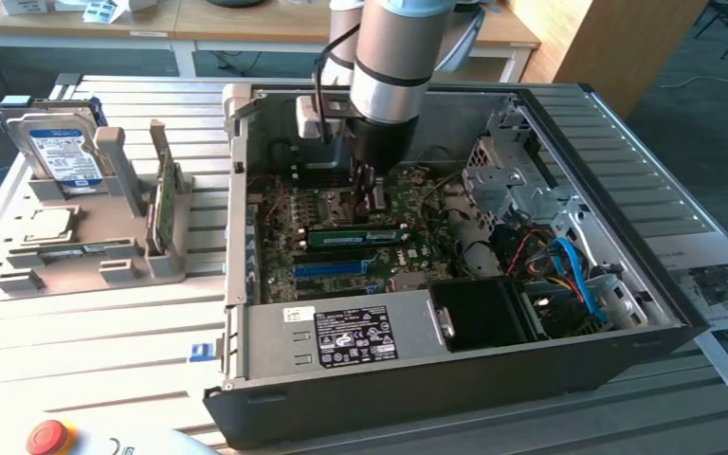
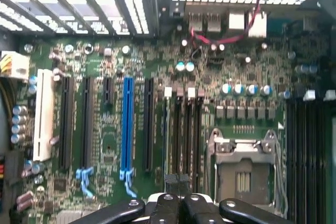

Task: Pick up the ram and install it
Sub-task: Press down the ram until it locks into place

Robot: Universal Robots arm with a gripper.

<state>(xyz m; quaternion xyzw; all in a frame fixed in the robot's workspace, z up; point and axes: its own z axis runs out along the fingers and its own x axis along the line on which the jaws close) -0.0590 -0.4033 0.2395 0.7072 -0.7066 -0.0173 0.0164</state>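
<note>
The ram (image 1: 354,231) is a long green stick lying along a memory slot on the motherboard, inside the open computer case (image 1: 465,379). My gripper (image 1: 371,204) hangs straight down from the arm, its tips close above the stick's far side. I cannot tell whether they touch it. In the wrist view the gripper (image 2: 177,184) is shut, the dark fingers (image 2: 171,182) pressed together with nothing between them. The black memory slots (image 2: 184,129) run out just beyond the tips.
A bright-blue slot (image 1: 338,267) (image 2: 126,124) lies near the ram, with the CPU socket (image 2: 244,174) beside the slots. Case walls, drive cage (image 1: 516,180) and cables (image 1: 567,270) hem in the arm. A holder at the exterior view's left carries a hard drive (image 1: 63,147) and an upright green card (image 1: 166,194).
</note>
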